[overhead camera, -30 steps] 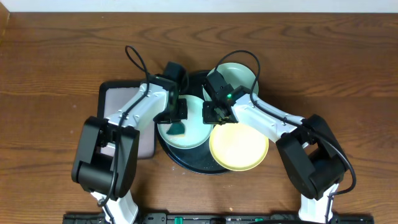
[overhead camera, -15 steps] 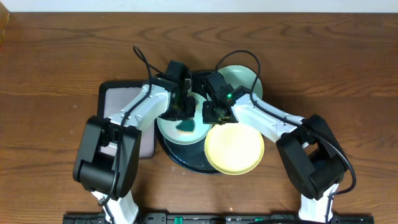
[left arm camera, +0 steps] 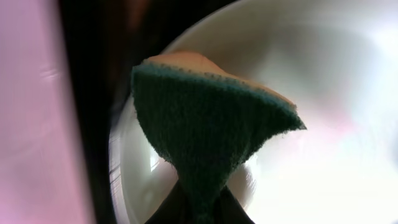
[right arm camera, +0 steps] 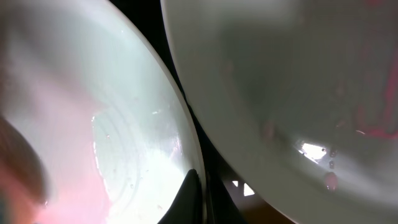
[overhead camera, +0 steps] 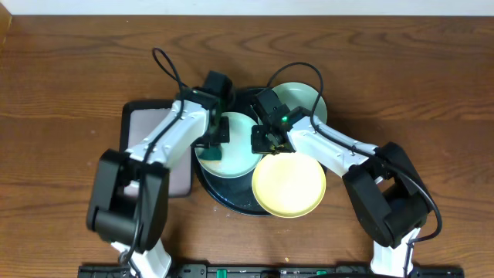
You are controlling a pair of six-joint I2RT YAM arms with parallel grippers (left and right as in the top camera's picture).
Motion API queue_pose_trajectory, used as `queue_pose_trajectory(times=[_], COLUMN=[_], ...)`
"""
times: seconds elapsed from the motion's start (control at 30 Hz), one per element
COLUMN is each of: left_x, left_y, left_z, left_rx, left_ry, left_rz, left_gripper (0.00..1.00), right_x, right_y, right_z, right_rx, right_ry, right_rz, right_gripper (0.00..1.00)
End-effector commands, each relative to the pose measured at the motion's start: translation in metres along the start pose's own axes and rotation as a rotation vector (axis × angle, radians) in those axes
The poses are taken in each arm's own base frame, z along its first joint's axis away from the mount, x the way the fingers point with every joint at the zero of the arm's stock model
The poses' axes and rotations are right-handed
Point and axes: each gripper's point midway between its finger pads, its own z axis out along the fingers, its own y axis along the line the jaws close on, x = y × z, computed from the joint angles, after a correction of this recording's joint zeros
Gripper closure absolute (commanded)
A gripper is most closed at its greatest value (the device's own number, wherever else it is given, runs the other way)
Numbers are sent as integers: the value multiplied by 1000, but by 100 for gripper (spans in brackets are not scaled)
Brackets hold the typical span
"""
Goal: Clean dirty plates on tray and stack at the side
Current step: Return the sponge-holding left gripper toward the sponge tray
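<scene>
On the round black tray (overhead camera: 231,202) lie three plates: a mint one on the left (overhead camera: 241,154), a mint one at the back right (overhead camera: 302,99) and a yellow one at the front right (overhead camera: 289,188). My left gripper (overhead camera: 214,142) is shut on a green sponge (left arm camera: 205,124) with a yellow back, which is held just above the left mint plate (left arm camera: 323,93) near its left rim. My right gripper (overhead camera: 261,144) is shut on that plate's right rim (right arm camera: 200,186), one finger inside and one outside. A second pale plate (right arm camera: 280,81) beside it carries reddish spots.
A rectangular black-rimmed tray (overhead camera: 137,127) with a grey inside sits left of the round tray, partly under my left arm. Bare wooden table (overhead camera: 62,93) surrounds everything. Cables loop above both wrists.
The sponge in my left gripper moved a little right on the left mint plate, then back toward its far left rim. The yellow plate shifted slightly left. My right gripper held still.
</scene>
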Motion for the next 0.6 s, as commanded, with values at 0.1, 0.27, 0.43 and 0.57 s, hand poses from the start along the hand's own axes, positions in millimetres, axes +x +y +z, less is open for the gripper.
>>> queue_pose_trajectory(times=[0.1, 0.27, 0.43, 0.57], left_x=[-28, -22, -21, -18], left_y=[12, 44, 85, 108], left_z=[-96, -131, -139, -136], left_rx=[30, 31, 1, -12], left_ry=[-190, -232, -234, -207], left_rz=[-48, -119, -205, -271], left_gripper=[93, 93, 93, 93], right_x=[4, 6, 0, -7], right_y=[-1, 2, 19, 27], right_z=[9, 12, -4, -26], right_rx=[20, 2, -68, -96], right_ry=[15, 30, 9, -35], right_rz=[-4, -16, -102, -156], right_gripper=[99, 99, 99, 99])
